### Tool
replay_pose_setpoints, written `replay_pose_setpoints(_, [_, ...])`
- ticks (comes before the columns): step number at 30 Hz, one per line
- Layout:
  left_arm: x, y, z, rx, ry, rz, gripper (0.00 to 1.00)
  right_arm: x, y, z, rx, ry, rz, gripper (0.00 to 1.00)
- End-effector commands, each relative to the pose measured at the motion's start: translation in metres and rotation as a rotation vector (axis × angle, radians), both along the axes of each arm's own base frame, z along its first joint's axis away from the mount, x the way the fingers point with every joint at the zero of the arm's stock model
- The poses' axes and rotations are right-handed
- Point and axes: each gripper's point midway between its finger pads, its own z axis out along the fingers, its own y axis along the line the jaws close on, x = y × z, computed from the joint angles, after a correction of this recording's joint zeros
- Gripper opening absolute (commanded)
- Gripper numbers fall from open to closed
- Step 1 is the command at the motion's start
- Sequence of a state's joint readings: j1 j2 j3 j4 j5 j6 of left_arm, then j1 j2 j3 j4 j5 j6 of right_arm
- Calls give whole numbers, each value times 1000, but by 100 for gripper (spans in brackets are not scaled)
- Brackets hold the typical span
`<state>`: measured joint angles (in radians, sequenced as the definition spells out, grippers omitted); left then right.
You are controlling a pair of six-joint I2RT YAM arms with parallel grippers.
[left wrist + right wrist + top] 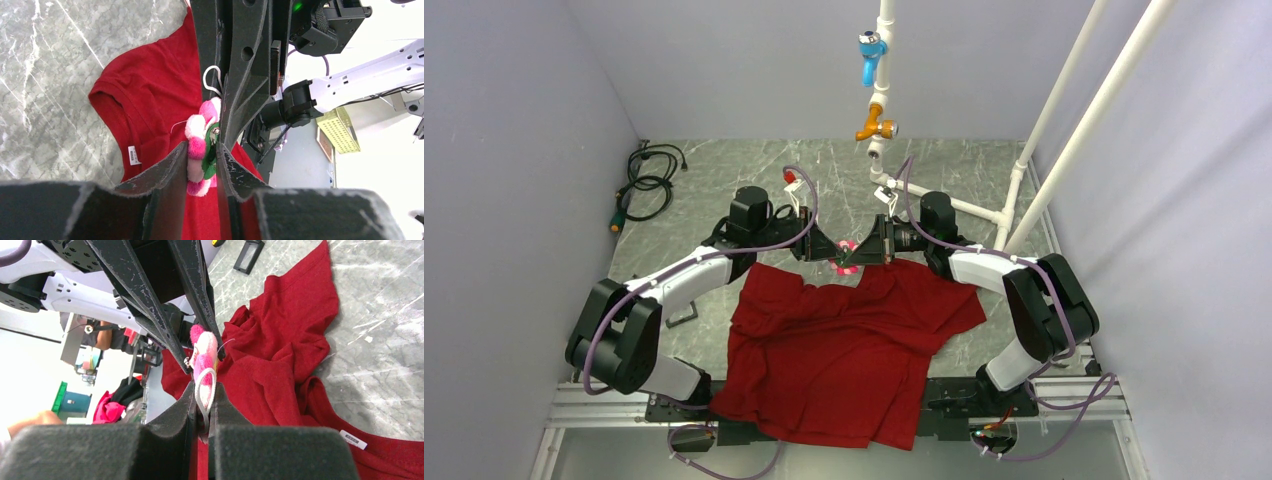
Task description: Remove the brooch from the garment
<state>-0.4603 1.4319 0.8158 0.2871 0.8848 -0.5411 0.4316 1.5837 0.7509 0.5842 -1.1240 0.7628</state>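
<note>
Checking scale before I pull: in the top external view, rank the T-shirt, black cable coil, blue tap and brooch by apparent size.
1. T-shirt
2. black cable coil
3. blue tap and brooch: similar. The brooch is partly hidden and the tap may sit nearer the camera, so they are left unranked.

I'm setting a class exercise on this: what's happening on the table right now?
Both arms meet over the collar of the red T-shirt lying on the table. The left arm has its jaws shut on the fluffy pink brooch; the right arm pinches its white loop. Whether it is free yet is unclear.
</note>
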Motion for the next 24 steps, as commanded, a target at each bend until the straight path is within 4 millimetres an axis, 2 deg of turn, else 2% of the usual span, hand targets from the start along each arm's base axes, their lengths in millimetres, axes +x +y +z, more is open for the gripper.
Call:
replay_pose_setpoints(1, [7, -6, 13, -19, -50, -18, 30, -5, 2, 21, 48, -104, 29, 0])
replay_pose_setpoints(24, [2, -17, 10, -5, -52, -65, 30, -9, 2, 22, 55, -119, 46, 0])
